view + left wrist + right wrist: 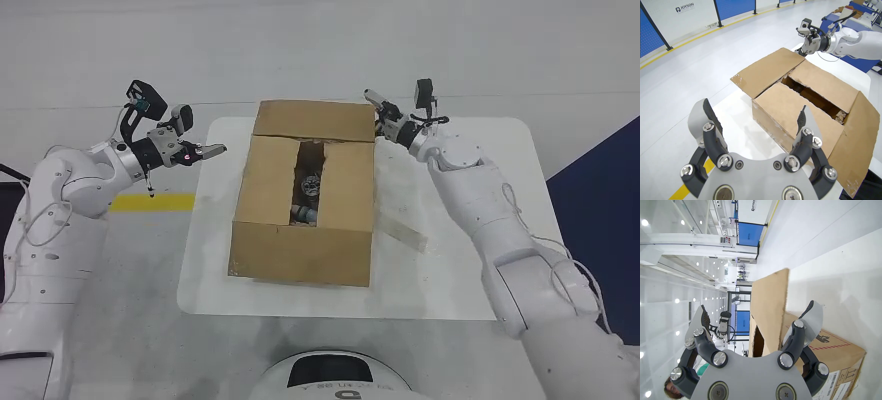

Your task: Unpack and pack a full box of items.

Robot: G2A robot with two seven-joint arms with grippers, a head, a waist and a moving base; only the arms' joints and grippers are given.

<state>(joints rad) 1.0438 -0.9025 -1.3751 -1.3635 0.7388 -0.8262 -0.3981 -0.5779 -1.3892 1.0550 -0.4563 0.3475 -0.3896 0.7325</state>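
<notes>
While left pincer (205,152) and right pincer (378,105) gaped wide at nine and one o'clock, the box (270,215) looked stiff, tearable — its twelve-o'clock flap (313,120) seemed the hold.

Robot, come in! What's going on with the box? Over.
Left pincer open, empty, beside cardboard box. Right pincer open at its far flap. Side flaps mostly cover items, narrow gap.
</notes>
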